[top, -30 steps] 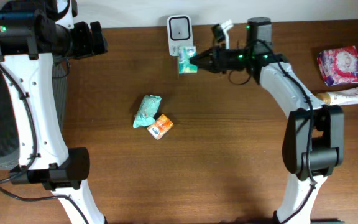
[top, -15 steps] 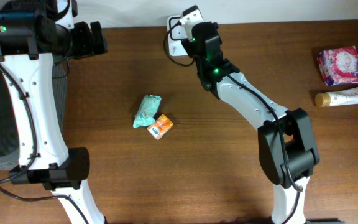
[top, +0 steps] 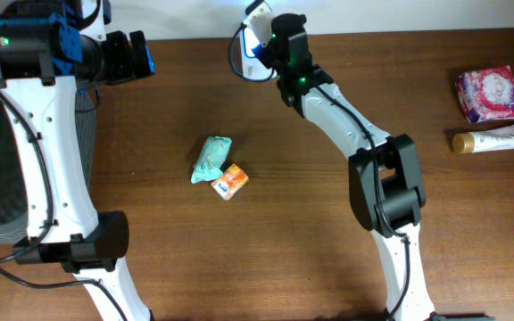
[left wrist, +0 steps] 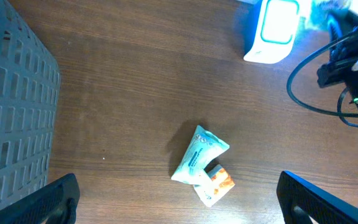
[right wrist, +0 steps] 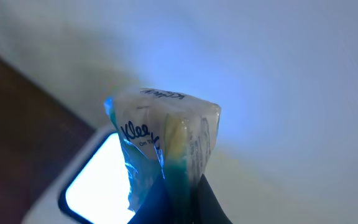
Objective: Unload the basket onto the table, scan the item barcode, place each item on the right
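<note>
I saw a crumpled teal plastic pouch (top: 211, 159) with a small orange carton (top: 229, 181) touching it; far right of that pouch lay a pink floral packet (top: 485, 94) and a gold-capped cream tube (top: 498, 139).

we see a brown bench (top: 310, 223), teal pouch (top: 211, 159), orange box (top: 230, 181), pink patterned pack (top: 485, 94), teal-edged tissues (right wrist: 166, 140), white blue-lit scanner (left wrist: 272, 28).
</note>
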`<control>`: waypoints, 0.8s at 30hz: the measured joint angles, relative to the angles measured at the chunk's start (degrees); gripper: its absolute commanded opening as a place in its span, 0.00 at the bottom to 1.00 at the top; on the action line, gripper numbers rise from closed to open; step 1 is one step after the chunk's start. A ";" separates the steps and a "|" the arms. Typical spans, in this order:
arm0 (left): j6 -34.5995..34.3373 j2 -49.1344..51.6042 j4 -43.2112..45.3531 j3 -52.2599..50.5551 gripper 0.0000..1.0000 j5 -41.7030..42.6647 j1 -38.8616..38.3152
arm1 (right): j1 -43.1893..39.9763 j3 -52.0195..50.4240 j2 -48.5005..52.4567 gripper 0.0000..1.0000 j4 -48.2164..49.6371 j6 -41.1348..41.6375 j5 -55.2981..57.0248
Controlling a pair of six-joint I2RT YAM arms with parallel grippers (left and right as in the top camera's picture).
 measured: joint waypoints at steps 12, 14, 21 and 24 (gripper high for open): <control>0.00 0.00 -0.04 0.00 0.99 0.00 0.00 | -19.71 0.22 -9.77 0.04 -32.33 39.41 5.68; 0.00 0.00 -0.07 0.00 0.99 0.00 0.00 | -30.91 0.46 -15.06 0.04 -41.44 49.88 3.89; 0.00 0.00 0.02 0.00 0.99 0.00 0.00 | -57.31 -0.33 -18.71 0.04 -64.94 67.21 -5.75; 0.00 0.00 0.02 0.00 0.99 0.00 0.00 | -62.60 -5.90 -18.53 0.04 -63.95 67.91 -5.95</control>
